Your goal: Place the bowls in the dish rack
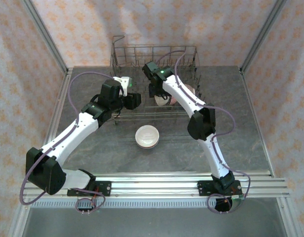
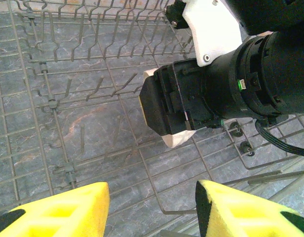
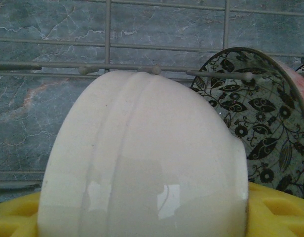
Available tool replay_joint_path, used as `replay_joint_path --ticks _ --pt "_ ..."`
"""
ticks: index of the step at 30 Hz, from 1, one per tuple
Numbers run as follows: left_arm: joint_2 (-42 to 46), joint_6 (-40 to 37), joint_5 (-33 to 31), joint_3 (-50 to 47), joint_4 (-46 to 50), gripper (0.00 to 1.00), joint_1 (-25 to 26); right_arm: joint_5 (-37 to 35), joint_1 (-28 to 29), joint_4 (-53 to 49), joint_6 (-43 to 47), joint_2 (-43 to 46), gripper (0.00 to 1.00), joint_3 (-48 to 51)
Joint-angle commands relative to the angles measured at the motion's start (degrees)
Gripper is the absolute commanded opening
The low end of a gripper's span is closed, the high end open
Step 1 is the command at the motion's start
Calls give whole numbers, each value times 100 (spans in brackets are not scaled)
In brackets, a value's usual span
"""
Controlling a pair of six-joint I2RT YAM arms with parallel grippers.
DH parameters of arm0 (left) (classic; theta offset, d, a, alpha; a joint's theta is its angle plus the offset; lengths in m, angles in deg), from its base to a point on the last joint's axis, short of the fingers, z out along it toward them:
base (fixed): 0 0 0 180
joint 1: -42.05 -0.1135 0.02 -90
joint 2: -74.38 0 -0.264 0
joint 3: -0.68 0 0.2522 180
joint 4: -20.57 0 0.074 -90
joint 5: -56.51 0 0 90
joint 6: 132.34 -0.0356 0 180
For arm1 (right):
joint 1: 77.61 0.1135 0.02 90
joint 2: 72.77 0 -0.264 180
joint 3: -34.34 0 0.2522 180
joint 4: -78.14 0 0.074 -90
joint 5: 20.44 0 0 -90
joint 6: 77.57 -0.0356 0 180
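Observation:
The grey wire dish rack (image 1: 123, 58) stands at the back of the table. My right gripper (image 1: 159, 95) is inside it, shut on a cream bowl (image 3: 142, 158) that lies on its side between the yellow fingers (image 3: 275, 210). A multicolour patterned bowl (image 3: 263, 123) stands on edge among the tines just right of the cream one. My left gripper (image 2: 152, 210) hangs open over the rack's front left part (image 2: 93, 128), nothing between its fingers (image 2: 68, 212), facing the right wrist and a sliver of the cream bowl (image 2: 180, 139). A plain white bowl (image 1: 147, 136) sits upright on the table in front of the rack.
Upright tines (image 2: 78, 34) fill the rack floor around both grippers. The grey stone-patterned tabletop (image 1: 241, 123) runs out to both sides of the rack. Patterned walls close the cell at the back and sides, with a metal rail (image 1: 157, 180) along the near edge.

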Motion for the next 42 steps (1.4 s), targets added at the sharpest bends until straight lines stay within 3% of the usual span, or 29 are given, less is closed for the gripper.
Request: replay_joint_path --ticks 1,8,21,34,42 --pt "134 56 -49 -39 90 51 -55 -322 -97 348 78 171 63 -31" --pt "126 113 -31 -57 69 51 -57 -173 -107 416 405 126 63 66" --pt "163 179 -16 -130 -1 51 -55 -282 -81 483 218 110 65 288" --pt "126 87 20 -66 73 51 -55 -537 -94 632 123 524 78 696" --pt "77 115 61 -66 51 51 -55 -597 -133 593 238 569 81 582"
